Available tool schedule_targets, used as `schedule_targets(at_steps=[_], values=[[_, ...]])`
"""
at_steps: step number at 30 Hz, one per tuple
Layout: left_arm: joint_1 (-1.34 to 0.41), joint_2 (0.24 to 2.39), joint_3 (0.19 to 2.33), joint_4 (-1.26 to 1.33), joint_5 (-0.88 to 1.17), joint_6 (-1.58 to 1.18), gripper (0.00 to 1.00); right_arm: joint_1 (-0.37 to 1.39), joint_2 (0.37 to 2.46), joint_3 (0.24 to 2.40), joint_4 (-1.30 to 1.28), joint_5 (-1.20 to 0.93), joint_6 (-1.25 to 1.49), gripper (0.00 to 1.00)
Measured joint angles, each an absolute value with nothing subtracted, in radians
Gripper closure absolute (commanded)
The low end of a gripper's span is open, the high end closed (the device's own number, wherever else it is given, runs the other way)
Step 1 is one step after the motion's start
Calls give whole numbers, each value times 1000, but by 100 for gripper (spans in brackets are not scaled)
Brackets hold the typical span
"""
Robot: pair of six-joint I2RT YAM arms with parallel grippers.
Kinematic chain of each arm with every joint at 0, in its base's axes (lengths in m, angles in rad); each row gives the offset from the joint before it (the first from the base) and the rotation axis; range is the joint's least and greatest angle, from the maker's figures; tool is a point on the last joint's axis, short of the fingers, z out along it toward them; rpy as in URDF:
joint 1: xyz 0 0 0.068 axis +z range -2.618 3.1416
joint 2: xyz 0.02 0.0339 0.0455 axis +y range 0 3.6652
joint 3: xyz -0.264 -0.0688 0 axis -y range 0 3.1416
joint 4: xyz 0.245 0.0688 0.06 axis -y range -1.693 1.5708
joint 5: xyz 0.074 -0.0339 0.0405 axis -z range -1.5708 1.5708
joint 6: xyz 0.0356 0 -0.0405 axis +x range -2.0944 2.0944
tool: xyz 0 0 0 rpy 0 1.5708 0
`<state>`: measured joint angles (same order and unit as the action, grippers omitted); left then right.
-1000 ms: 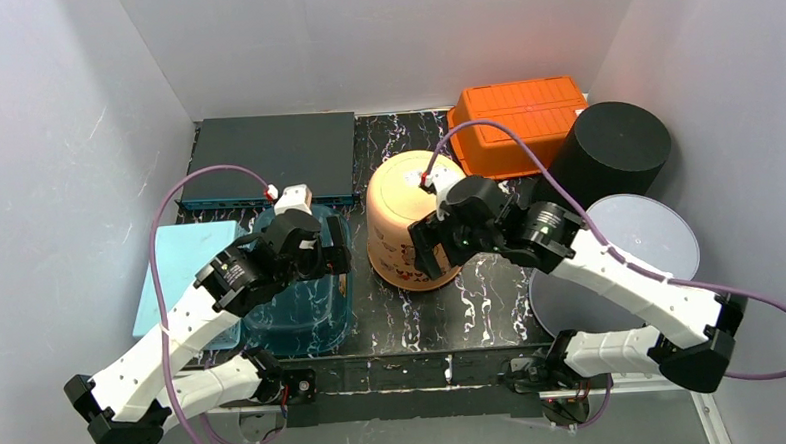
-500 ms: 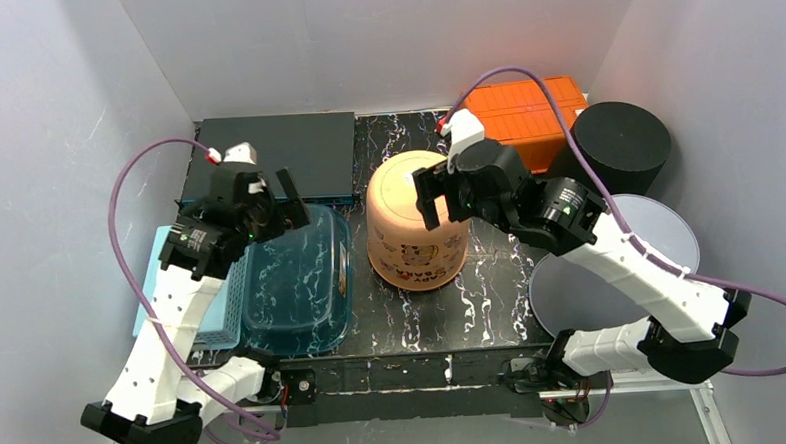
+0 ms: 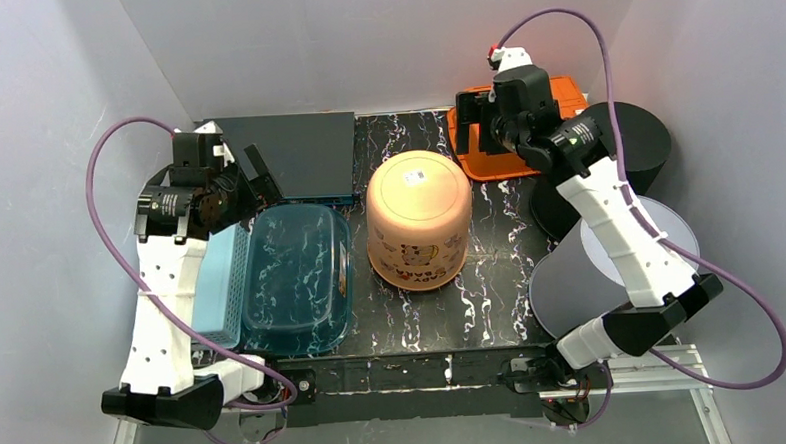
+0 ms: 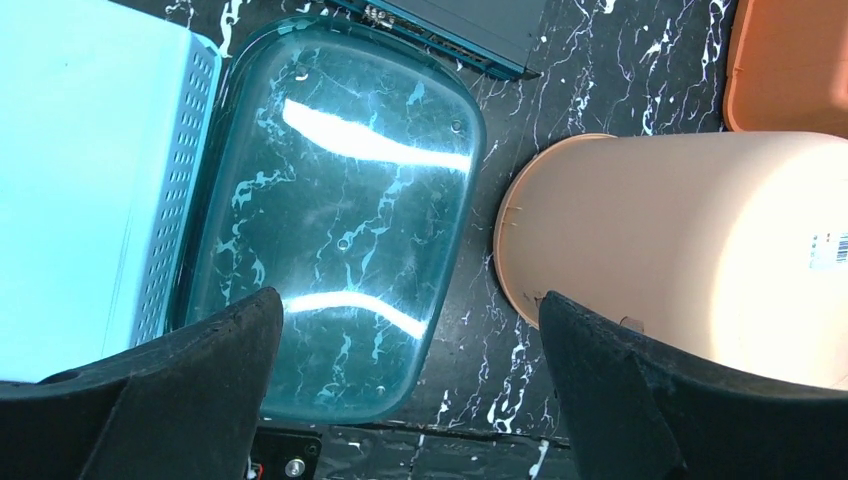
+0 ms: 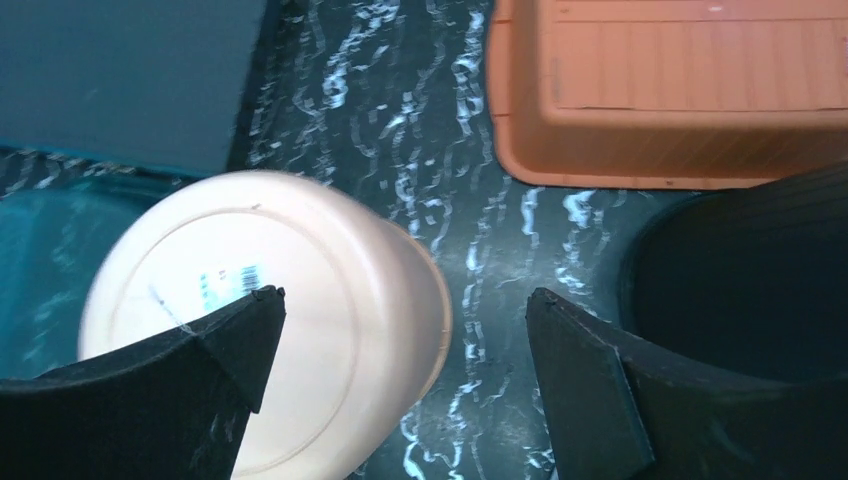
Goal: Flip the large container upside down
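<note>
Two claws hang high above the table, both spread wide and both empty.

The left claw is raised over the far left of the scene. Its wrist view looks down between two parted black fingers with nothing between them. Directly below that gap lies a clear teal tub.

The right claw is raised at the far right, above the near edge of an orange crate. Its fingers are just as far apart and hold nothing.

Inward from each claw, toward the middle of the black marbled table, stands the container, a large peach bucket. It lies to the right of the left claw and to the left of the right claw, on the side nearer the arm bases. It touches neither claw.

Its long axis is upright. The flat base, with a small barcode sticker, faces up, and the wider open rim rests on the table. A strip of bare table separates it from the teal tub. From above, the right claw looks the nearer of the two, though its height makes this hard to be sure of.

Judging by how it stands, the bucket is already mouth down, so the turning seems finished. The next move probably needs no grip at all. Each arm would only have to pass well apart from the bucket, because a knock on its tall side could tip it off its rim.
</note>
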<state>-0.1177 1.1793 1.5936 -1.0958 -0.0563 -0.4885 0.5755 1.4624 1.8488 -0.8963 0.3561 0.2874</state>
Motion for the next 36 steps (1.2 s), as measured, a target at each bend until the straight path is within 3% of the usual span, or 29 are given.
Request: schedule_targets(at_steps=[8,15,25,30,36], values=[[-118,1060,1576,-1129,-112,-494,2,590,1320,1662,-809,160,318,1],[-118,1033,1525,-1128,-66,-495,2,617,1427,1720,-818,12,317,1],[-118,1061,1480,-1131,-35,-475,2,888,1632,1776,-834,229,264,1],[-118,1054,1479,-1131,-36,-459,2,958,1609,1734,-819,345,258,1],[-118,1060,1467,-1131,-33,-453,2,1024,1462,1532,-720,357,232,1]])
